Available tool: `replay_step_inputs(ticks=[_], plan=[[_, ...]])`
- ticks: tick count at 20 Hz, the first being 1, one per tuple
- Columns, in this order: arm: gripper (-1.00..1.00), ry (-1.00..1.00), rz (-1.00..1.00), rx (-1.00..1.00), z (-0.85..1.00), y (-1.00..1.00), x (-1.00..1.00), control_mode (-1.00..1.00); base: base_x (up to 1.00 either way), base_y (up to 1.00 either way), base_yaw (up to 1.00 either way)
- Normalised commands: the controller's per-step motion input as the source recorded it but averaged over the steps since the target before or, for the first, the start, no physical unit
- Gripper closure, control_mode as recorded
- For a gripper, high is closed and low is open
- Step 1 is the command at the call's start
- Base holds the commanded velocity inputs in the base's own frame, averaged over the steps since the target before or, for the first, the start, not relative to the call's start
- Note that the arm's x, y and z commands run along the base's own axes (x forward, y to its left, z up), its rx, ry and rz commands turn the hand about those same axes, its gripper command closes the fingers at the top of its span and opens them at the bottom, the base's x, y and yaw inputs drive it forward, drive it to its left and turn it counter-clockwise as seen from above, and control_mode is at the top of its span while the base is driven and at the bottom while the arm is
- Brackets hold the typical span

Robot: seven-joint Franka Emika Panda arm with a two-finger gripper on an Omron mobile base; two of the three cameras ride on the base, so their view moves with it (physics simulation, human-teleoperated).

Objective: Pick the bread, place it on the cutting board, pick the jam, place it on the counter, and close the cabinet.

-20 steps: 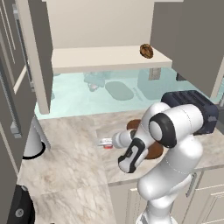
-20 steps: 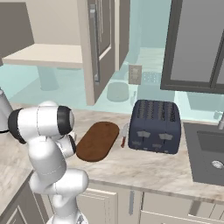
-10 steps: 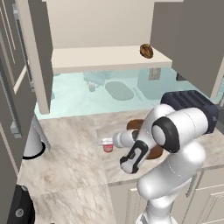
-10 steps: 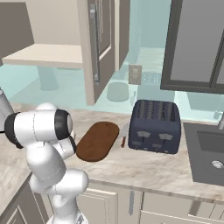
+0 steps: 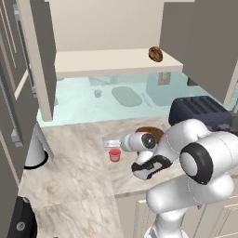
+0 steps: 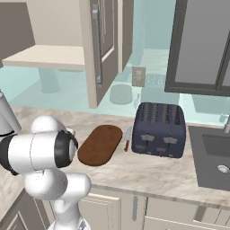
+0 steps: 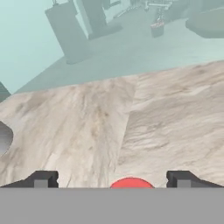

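Note:
The bread (image 5: 155, 54) lies on the cream shelf of the open cabinet (image 5: 111, 64), near its right end. Down on the counter (image 5: 69, 162) the red jam jar (image 5: 115, 155) stands upright. My gripper (image 5: 111, 144) hovers just above it, open. In the hand view both fingertips (image 7: 41, 180) stand wide apart, and the jam's red lid (image 7: 131, 183) shows between them, touching neither. My arm partly hides the cutting board (image 5: 149, 130); it lies bare left of the toaster.
A dark navy toaster (image 6: 159, 130) stands right of the board, with a small knife (image 6: 127, 137) between them. The cabinet door (image 6: 96, 49) hangs open over the counter. A sink (image 6: 215, 157) lies at the far right. A rounded grey appliance (image 5: 35, 153) sits at the left.
The jam stays where it stood on the counter. My elbow has swung right and toward the camera, and the hand has drawn slightly up and back from the jar.

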Motion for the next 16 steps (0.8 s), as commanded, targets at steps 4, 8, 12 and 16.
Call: replay_step_inputs(ticks=[4, 8, 12, 16], plan=[[-1.0, 0.0, -0.11, 0.0, 0.64, 0.02, -0.06, -1.0, 0.0, 0.0, 0.0], [-1.0, 0.01, -0.12, 0.0, 0.61, 0.06, -0.09, -1.0, 0.0, 0.0, 0.0], [-1.0, 0.03, -0.14, 0.0, 0.68, 0.08, -0.03, -1.0, 0.0, 0.0, 0.0], [-1.0, 0.04, -0.15, 0.0, 0.67, 0.01, -0.02, -1.0, 0.0, 0.0, 0.0]])
